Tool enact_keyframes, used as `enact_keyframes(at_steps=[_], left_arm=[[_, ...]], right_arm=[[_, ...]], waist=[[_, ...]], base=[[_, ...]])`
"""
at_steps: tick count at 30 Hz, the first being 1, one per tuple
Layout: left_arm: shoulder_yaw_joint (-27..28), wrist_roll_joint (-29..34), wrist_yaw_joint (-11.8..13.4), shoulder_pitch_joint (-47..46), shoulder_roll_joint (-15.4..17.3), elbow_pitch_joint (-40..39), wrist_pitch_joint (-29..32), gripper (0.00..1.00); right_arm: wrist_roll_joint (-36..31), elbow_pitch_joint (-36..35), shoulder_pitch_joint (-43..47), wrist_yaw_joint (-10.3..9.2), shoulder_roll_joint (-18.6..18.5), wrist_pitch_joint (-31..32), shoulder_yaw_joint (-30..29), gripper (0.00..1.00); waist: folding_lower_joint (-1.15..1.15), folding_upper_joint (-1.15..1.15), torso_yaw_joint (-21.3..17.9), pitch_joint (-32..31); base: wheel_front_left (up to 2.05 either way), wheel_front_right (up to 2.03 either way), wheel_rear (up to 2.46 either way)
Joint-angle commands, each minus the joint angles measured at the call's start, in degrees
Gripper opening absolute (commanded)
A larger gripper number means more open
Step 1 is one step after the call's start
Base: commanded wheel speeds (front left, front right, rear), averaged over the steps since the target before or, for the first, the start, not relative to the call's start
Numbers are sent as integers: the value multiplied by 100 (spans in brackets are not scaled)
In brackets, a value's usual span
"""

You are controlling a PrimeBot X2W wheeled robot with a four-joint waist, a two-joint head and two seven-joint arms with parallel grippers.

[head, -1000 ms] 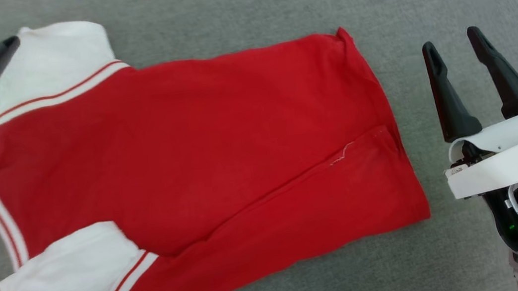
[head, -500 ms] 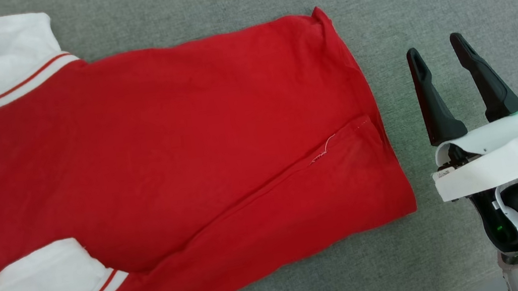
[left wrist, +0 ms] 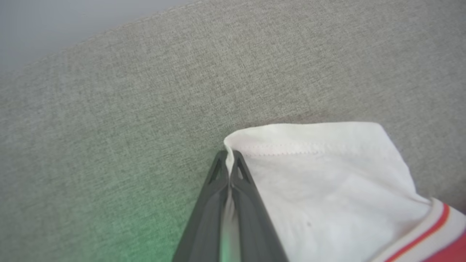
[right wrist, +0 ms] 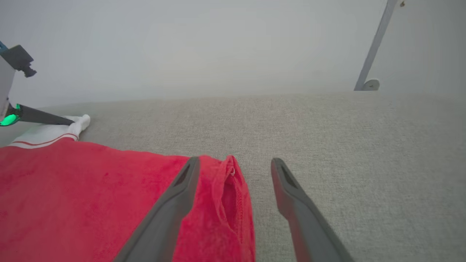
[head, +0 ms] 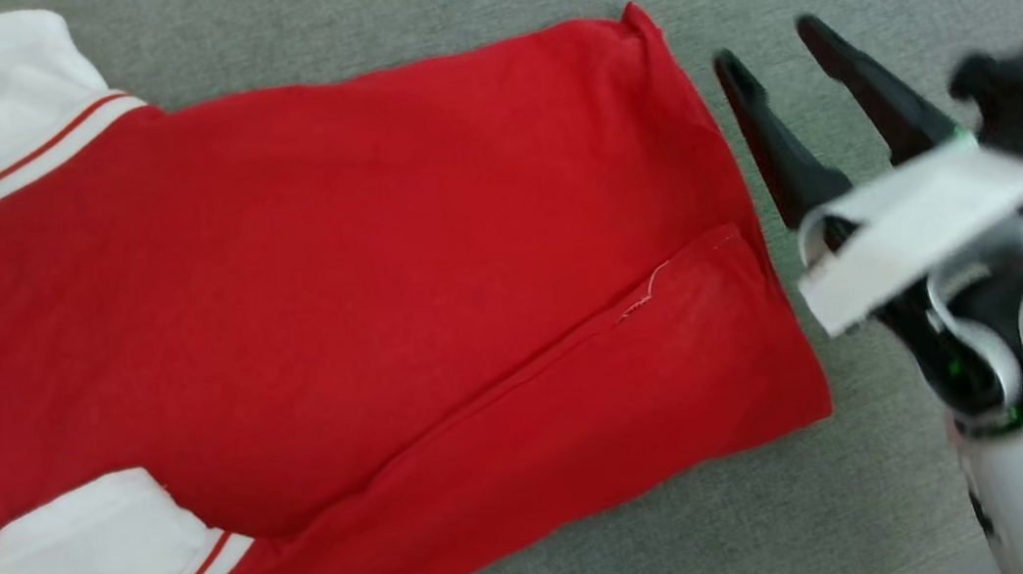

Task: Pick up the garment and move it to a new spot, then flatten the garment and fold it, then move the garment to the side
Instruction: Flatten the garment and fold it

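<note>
Now: garment (head: 352, 278) lies spread flat on the grey fabric surface (head: 434, 1). Left gripper (left wrist: 229, 160) is pinched tight on its white corner. Right gripper (head: 766, 44) is spread wide beside the red hem; in the right wrist view, the hem corner sits between the jaws.

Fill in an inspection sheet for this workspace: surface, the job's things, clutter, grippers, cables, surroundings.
Surface: grey woven fabric, under the whole scene.
Job's things: garment lying spread, plain red side up, a long fold along its near part, white sleeves at two corners.
Clutter: nothing seen.
Grippers: left gripper shut on the garment's white edge; right gripper open beside the red hem corner, blurred in the head view.
Cables: a black one at the right gripper's wrist.
Surroundings: pale wall; grey slanted pole with a round foot.
</note>
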Motion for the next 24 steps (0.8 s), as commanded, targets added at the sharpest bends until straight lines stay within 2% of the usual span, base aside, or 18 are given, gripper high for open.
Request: enact_keyframes(at_steps=[1, 12, 20, 21, 22, 23, 24], left_arm=[[-166, -23, -22, 235, -95, 20, 140, 0], [-355, -143, -23, 46, -206, -74, 262, 0], [-462, -196, -19, -93, -306, -134, 114, 0], [-475, -194, -19, -116, -324, -150, 74, 0], [-493, -193, -19, -132, -337, -159, 45, 0], [-512, -198, -19, -148, -351, -164, 17, 0], [-535, -194, -19, -158, -365, -183, -16, 0]], right_arm=[[-18, 162, -288, -10, 15, 304, 18, 100], [-245, 1537, -1719, -10, 41, 2374, 142, 100], [-130, 2377, -2267, -10, 53, 3162, 265, 100], [-148, 2473, -2323, -9, 50, 3270, 333, 47], [-167, 2555, -2360, -10, 36, 3345, 384, 18], [-148, 2609, -2390, -10, 30, 3367, 367, 0], [-131, 2649, -2424, -10, 29, 3389, 338, 0]], waist=[[0, 0, 73, 31], [0, 0, 355, 145], [0, 0, 476, 237], [0, 0, 491, 249], [0, 0, 505, 257], [0, 0, 515, 262], [0, 0, 528, 262]], base=[[0, 0, 0], [0, 0, 0], [0, 0, 0], [0, 0, 0], [0, 0, 0], [0, 0, 0], [0, 0, 0]])
